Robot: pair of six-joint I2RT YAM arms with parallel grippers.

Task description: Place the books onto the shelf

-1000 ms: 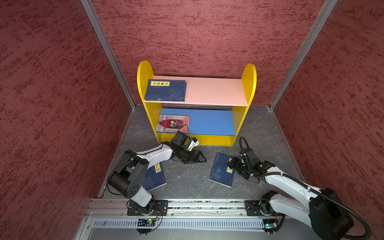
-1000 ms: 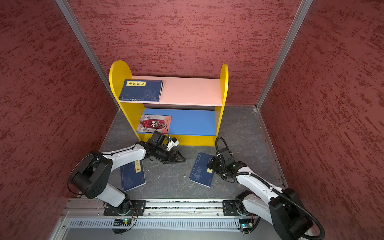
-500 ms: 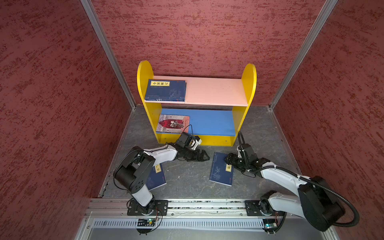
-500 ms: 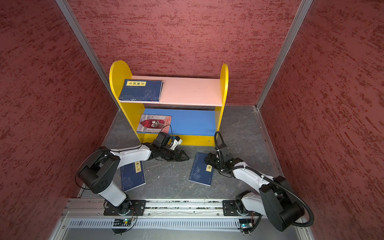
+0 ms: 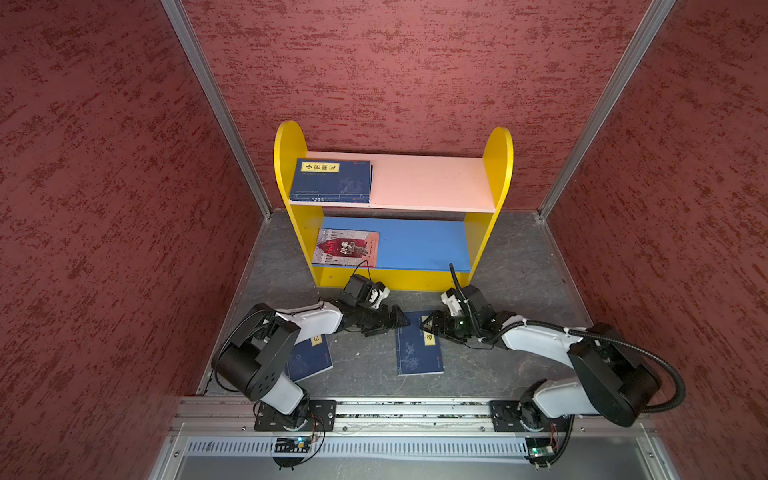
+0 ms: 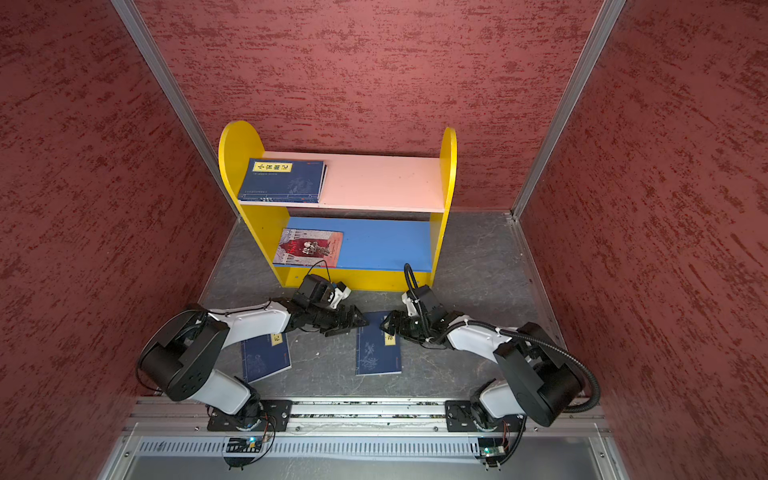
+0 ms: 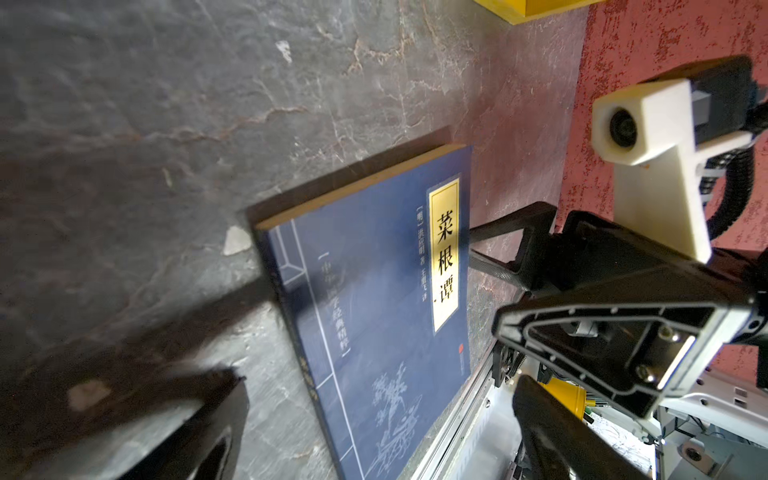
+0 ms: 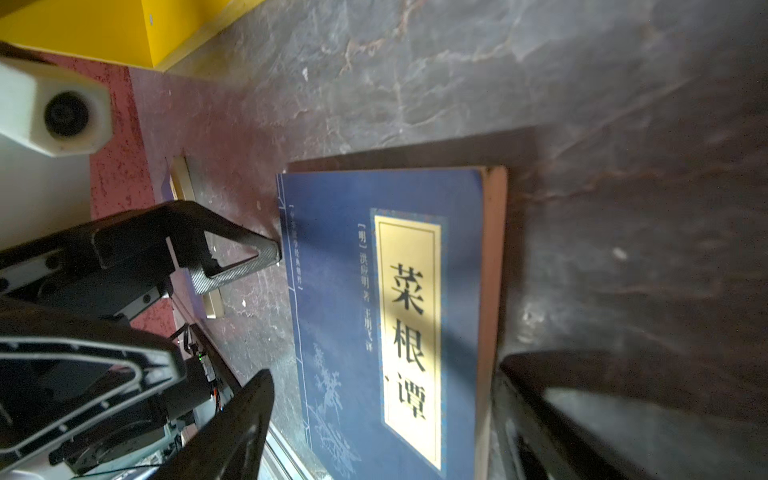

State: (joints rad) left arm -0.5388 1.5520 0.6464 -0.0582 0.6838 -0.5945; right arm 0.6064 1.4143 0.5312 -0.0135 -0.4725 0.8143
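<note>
Red textured walls close in a grey stone-patterned floor [image 5: 519,266], and the shelf [image 5: 291,166] stands against the back wall. On its pink upper board [image 5: 432,183], at the left end, lies a navy book [image 5: 332,180] with a yellow label, apparently on top of another. A red book [image 5: 347,248] with an illustrated cover lies flat at the left end of the blue lower board [image 5: 419,245]. Two more navy books lie on the floor in front. One, the left floor book [image 5: 309,359], is partly hidden under the left arm. The other, the middle book [image 5: 417,353], lies face up between the two arms in both top views. The left gripper [image 5: 390,324] is low at this book's far left corner, jaws spread wide and holding nothing. In the right wrist view one of its fingertips [image 8: 266,253] meets the spine-side edge. The right gripper [image 5: 430,326] faces it from the opposite side, over the yellow-labelled corner, jaws also well apart and gripping nothing. In the left wrist view one of its fingers [image 7: 496,270] sits just beside the label-side edge. Whether it presses on the book I cannot tell.
</note>
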